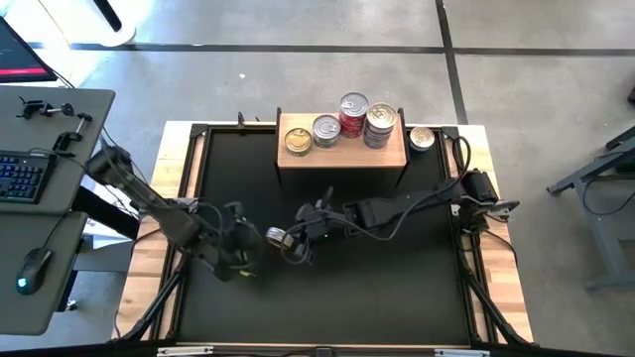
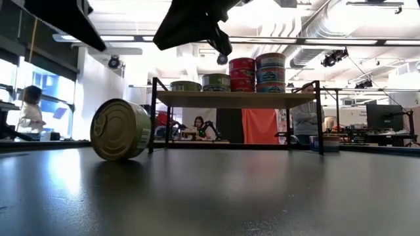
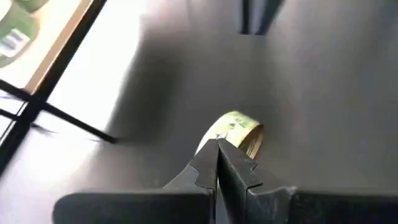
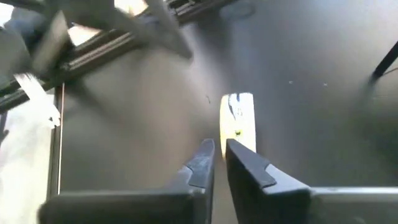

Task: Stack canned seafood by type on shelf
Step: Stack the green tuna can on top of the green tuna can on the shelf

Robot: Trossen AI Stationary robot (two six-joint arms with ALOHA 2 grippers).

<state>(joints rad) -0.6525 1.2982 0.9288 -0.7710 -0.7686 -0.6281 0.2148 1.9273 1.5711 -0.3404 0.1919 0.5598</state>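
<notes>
One gold-lidded tin (image 1: 275,236) stands on its rim on the black mat, its lid (image 2: 115,131) turned toward the near left. My left gripper (image 1: 250,244) hangs just left of it, shut, and my right gripper (image 1: 298,238) just right of it, open by a narrow gap. The low view shows both raised above the tin (image 2: 121,130), touching nothing. The tin shows beyond the left fingertips (image 3: 239,129) and beyond the right ones (image 4: 237,119). The wooden shelf (image 1: 342,154) at the far side carries two single tins (image 1: 298,141) (image 1: 325,130), a red stack (image 1: 353,112) and a bluish stack (image 1: 380,124).
Another tin (image 1: 422,139) sits beside the shelf's right end, by the table's far right corner. The shelf's thin black legs (image 2: 152,115) stand behind the tipped tin. A black frame rail (image 1: 189,169) borders the mat. A desk with keyboard (image 1: 22,177) stands to the left.
</notes>
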